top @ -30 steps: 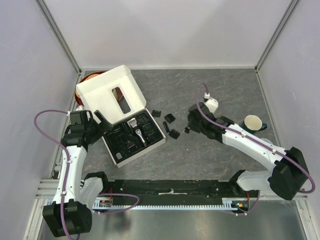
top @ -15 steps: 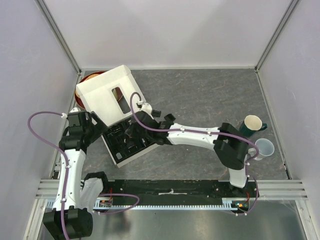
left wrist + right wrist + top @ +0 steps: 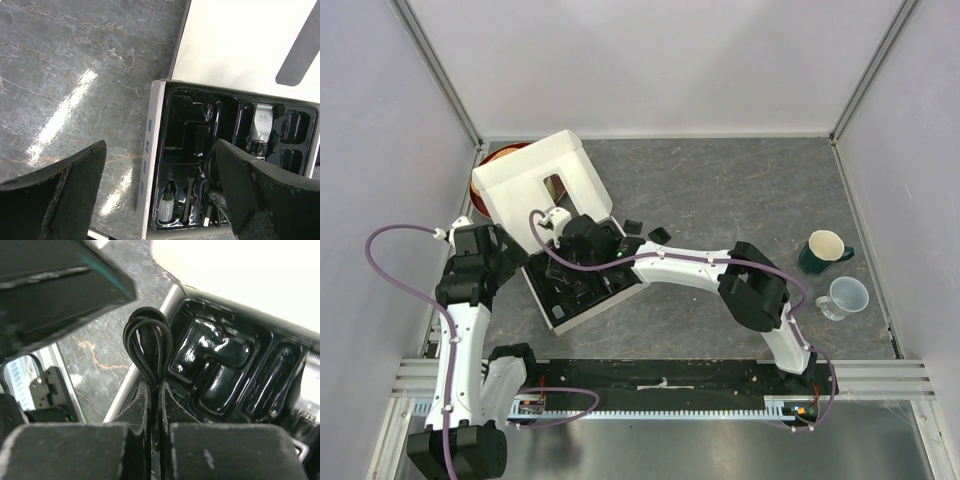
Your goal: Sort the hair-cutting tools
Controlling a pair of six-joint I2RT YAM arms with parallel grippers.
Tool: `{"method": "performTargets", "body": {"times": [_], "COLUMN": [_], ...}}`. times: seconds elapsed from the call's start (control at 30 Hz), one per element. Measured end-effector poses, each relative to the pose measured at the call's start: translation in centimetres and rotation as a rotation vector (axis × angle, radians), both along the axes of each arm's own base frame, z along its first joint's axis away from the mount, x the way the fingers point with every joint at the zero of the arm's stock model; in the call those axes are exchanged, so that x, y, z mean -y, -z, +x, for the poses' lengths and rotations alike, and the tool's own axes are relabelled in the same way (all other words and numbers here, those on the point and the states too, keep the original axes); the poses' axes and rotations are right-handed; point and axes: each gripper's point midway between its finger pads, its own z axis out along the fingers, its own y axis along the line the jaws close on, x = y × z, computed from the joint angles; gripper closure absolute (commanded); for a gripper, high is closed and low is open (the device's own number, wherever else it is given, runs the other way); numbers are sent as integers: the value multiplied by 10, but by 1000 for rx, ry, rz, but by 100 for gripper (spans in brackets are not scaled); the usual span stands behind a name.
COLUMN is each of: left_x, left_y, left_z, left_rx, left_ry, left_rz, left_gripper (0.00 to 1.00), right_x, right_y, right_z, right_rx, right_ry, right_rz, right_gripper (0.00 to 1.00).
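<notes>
Top external view: my right arm [image 3: 690,265] reaches leftward across the table [image 3: 750,180] and ends over the open box [image 3: 560,318]. The white lid [image 3: 525,185] is folded back from the black tray [image 3: 577,296]. Two guards [image 3: 659,234] lie on the table just beside the box's right corner. A mug [image 3: 823,250] and a clear cup [image 3: 845,297] stand near each other by the right wall, well apart from the box. My left arm [image 3: 470,290] is at the box's left side

Right wrist view: my right gripper [image 3: 154,396] has its fingers [image 3: 75,450] pressed together on the cord [image 3: 148,340], pinching its doubled strands. The loop rises beyond the fingertips over the tray's rim, with table on one side and glossy compartments on the other

Left wrist view: my left gripper [image 3: 160,149] holds nothing. Its fingers [image 3: 65,200] are spread wide above the box's side edge. The clipper [image 3: 261,127] lies in its tray slot, silver head toward the lid. A brush [image 3: 190,192] and a small bottle [image 3: 166,207] lie in the tray's corner nearest this camera
</notes>
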Motion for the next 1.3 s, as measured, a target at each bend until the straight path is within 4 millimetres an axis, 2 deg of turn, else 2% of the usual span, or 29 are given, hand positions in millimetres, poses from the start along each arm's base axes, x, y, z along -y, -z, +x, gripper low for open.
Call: {"method": "performTargets", "body": {"times": [0.17,0.27,0.37,0.57,0.7,0.97,1.0,1.07,1.1,1.3], "left_x": [-5,-10,-17,-23,-24,-22,-22,-22,-22,-24], "left_y": [1,0,-5,-18,-17,-12,-11,-9,-9,-10], "left_z": [-3,-6,-10,-7,-6,0,1,2,2,8], "left_rx": [-12,-21,-27,-7,-13,-25,-32,-38,-40,-23], "left_ry": [-23,-54,-93,-127,-129,-124,-124,-123,-124,-133], "left_rz": [16,33,58,78,81,54,53,51,51,46], "left_gripper": [4,4,4,4,3,3,3,3,3,3], "right_x": [-3,-3,-1,0,4,2,2,2,2,-2], "right_y": [-11,-10,2,39,49,44,46,47,48,46], "right_z": [0,5,11,21,24,37,39,40,40,40], "right_rx": [181,286,377,457,493,541,543,543,543,504], "right_ry": [-183,-252,-311,-402,-430,-416,-413,-409,-407,-365], "right_rz": [-70,-118,-181,-307,-358,-379,-384,-388,-389,-357], "right_gripper": [95,95,96,94,91,69,62,55,48,44]}}
